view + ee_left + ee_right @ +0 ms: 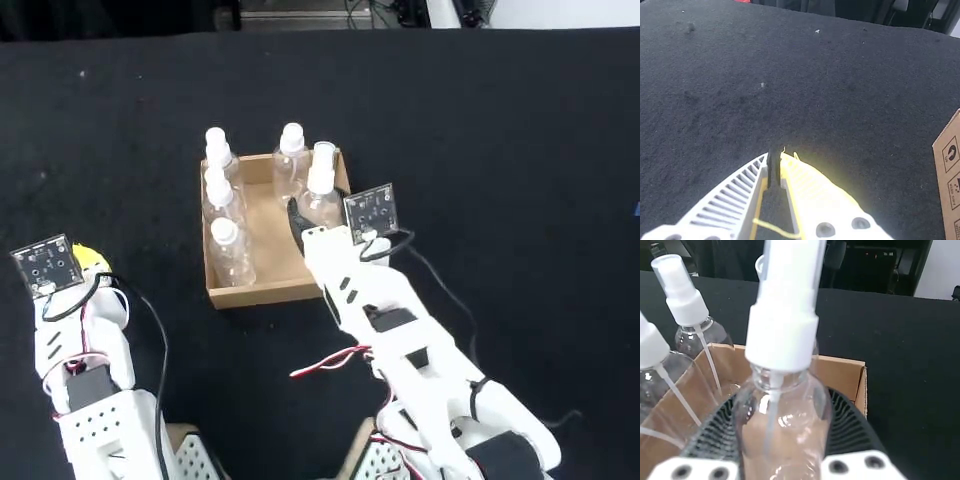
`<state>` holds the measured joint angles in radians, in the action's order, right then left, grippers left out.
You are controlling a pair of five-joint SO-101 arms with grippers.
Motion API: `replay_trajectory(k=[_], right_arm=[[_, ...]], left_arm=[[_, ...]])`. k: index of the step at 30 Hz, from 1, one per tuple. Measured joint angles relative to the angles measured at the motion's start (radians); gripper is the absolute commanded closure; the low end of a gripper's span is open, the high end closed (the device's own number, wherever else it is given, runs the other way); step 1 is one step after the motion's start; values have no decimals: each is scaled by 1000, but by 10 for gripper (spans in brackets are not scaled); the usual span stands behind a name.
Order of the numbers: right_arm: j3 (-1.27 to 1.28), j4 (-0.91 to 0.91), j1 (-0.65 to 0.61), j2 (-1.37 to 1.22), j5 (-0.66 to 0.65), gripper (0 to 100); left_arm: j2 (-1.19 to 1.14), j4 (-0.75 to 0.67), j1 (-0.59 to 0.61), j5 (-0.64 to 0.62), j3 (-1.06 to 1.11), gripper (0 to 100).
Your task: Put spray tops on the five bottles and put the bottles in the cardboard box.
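The right hand (782,410) is clamped on a bottle (781,365) with its spray top on, upright inside the box (262,292) by the wall nearest that arm. Whether it touches the box floor cannot be told. Three capped bottles (220,190) line the opposite wall, and a fourth (290,155) stands at the far wall. The left hand (775,162), its fingers together, sits low over the desk (790,75), apart from the box.
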<state>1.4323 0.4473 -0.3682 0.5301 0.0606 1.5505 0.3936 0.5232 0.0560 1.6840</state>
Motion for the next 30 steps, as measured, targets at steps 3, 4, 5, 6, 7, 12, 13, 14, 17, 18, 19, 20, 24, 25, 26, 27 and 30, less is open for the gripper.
replay_trajectory(k=[3,4,5,6,7,12,13,14,17,18,19,20,24,25,26,27,30], right_arm=[[32,71,0,-8,0,981],[46,106,0,-21,0,981],[55,146,0,-41,0,981],[60,192,0,-66,0,981],[61,239,0,-94,0,981],[61,474,0,-282,0,981],[61,523,0,-319,0,981],[61,566,0,-350,0,978],[61,640,0,-420,0,976],[60,641,0,-443,0,976],[60,640,0,-463,0,976],[60,635,0,-477,0,976],[38,611,0,-491,0,975],[32,611,0,-491,0,975],[31,611,0,-491,0,975],[31,611,0,-491,0,975],[31,606,0,-491,0,975]], left_arm=[[0,0,0,0,0,970],[0,0,0,0,0,970],[0,0,0,0,0,970],[0,0,0,0,0,970],[0,0,0,0,0,970],[0,0,0,0,0,970],[0,0,0,0,0,970],[0,0,0,0,0,970],[0,0,0,0,0,970],[0,0,0,0,0,970],[0,0,0,0,0,970],[0,0,0,0,0,970],[0,0,0,0,0,970],[0,0,0,0,0,970],[0,0,0,0,0,970],[0,0,0,0,0,970],[0,0,0,0,0,970]])
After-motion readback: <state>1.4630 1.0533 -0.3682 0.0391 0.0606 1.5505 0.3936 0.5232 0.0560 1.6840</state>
